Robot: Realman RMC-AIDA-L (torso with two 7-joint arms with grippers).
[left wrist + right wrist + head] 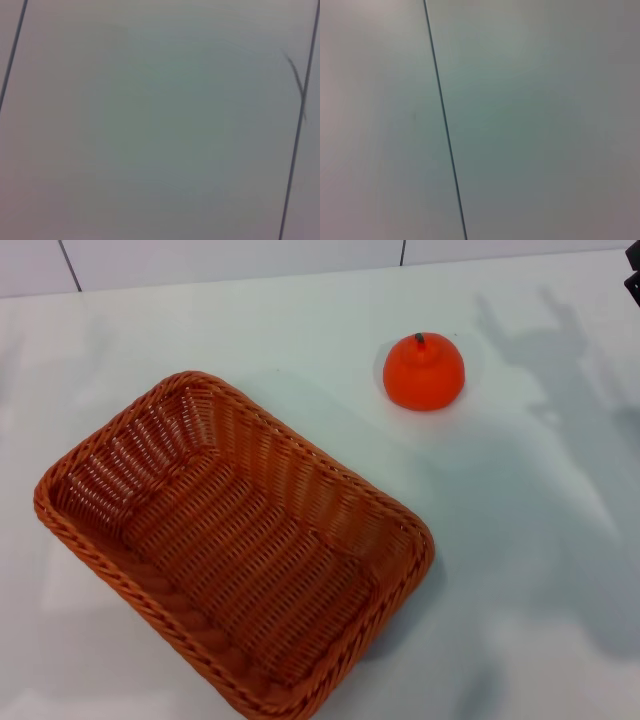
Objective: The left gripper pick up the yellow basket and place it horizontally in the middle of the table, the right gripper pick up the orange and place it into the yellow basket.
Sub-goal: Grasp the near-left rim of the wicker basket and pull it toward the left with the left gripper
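Nearest the robot, the yellow basket (235, 550) lies diagonally on the table (520, 540), empty. Beyond it, well apart, sits the orange (424, 371), stem up. Right gripper (633, 285) barely peeks in far right; grip unreadable. Left gripper unseen.

We see the yellow basket (235, 550) on the table (530, 570), lying askew, the orange (423, 371) behind it to the right, apart

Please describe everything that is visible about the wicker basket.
The yellow basket is rectangular woven wicker, orange-brown, with rounded corners, a braided rim and sloping sides. It is empty and sits upright on the white table, turned diagonally, its near corner cut by the head view's lower edge. Nothing touches it; the orange lies apart, farther back.
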